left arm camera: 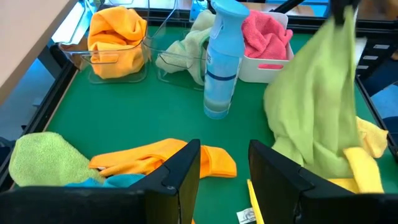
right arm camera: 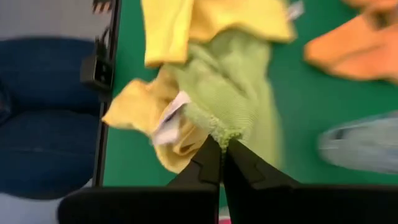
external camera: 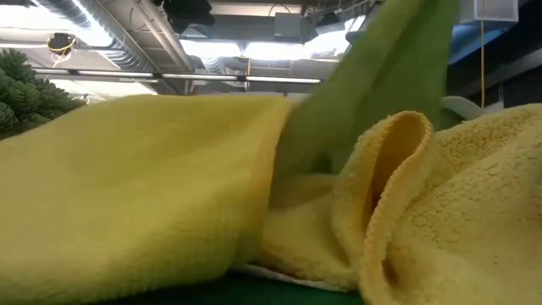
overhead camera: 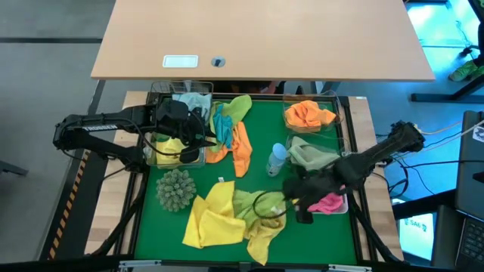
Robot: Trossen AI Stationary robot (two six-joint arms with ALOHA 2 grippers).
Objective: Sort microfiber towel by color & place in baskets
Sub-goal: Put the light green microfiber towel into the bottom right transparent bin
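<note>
Right gripper [right arm camera: 221, 146] is clamping its fingers together on the edge of a fuzzy light-green microfiber towel [right arm camera: 233, 93], which is hanging lifted over the yellow fuzzy towels [overhead camera: 215, 215] on the green mat [overhead camera: 257, 162]. Left gripper [left arm camera: 225, 171] is hovering over the clear plastic basket [overhead camera: 180, 151], fingers apart, holding nothing.

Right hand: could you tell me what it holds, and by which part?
The right hand pinches the light green towel at its edge; the left hand holds nothing.

Spiky green ball [overhead camera: 175, 189] on green mat [overhead camera: 257, 162]; light-blue spray bottle [overhead camera: 277, 159] upright mid-mat.
</note>
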